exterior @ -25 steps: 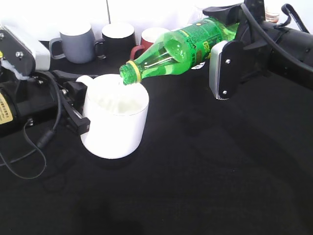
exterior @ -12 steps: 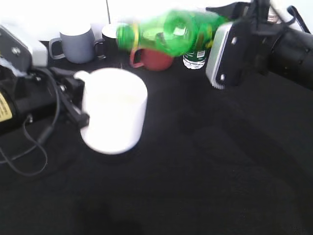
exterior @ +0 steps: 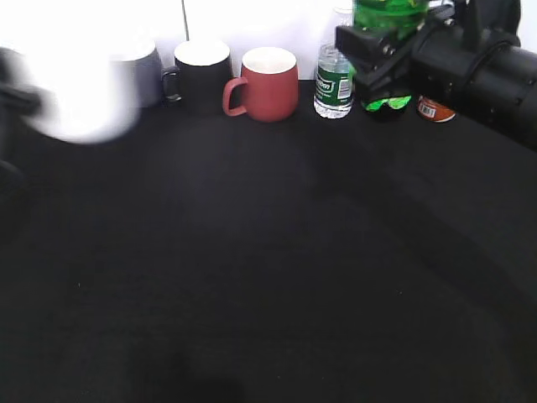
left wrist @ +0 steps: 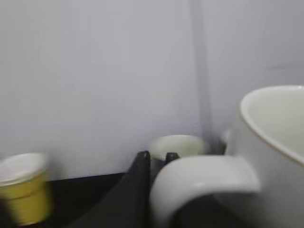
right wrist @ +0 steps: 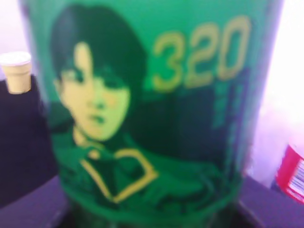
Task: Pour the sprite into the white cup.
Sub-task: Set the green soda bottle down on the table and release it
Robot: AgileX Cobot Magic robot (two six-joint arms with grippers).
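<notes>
The sprite (exterior: 388, 17) stands upright at the back right of the exterior view, held in my right gripper (exterior: 382, 63). Its green-and-yellow label (right wrist: 142, 109) fills the right wrist view and hides the fingers. The white cup (exterior: 80, 92) is a blurred white shape at the far left of the exterior view, lifted off the table. In the left wrist view my left gripper (left wrist: 156, 159) is shut on the cup's loop handle (left wrist: 199, 178), with the cup's rim (left wrist: 266, 118) at the right.
A grey mug (exterior: 147, 63), a black mug (exterior: 201, 71), a red mug (exterior: 267, 82), a clear water bottle (exterior: 333, 80) and a red can (exterior: 435, 109) line the back edge of the black table (exterior: 268, 269). A small yellow cup (left wrist: 23, 187) stands far left.
The sprite swung from tilted over the cup back to upright. The left gripper carried the white cup left and up.
</notes>
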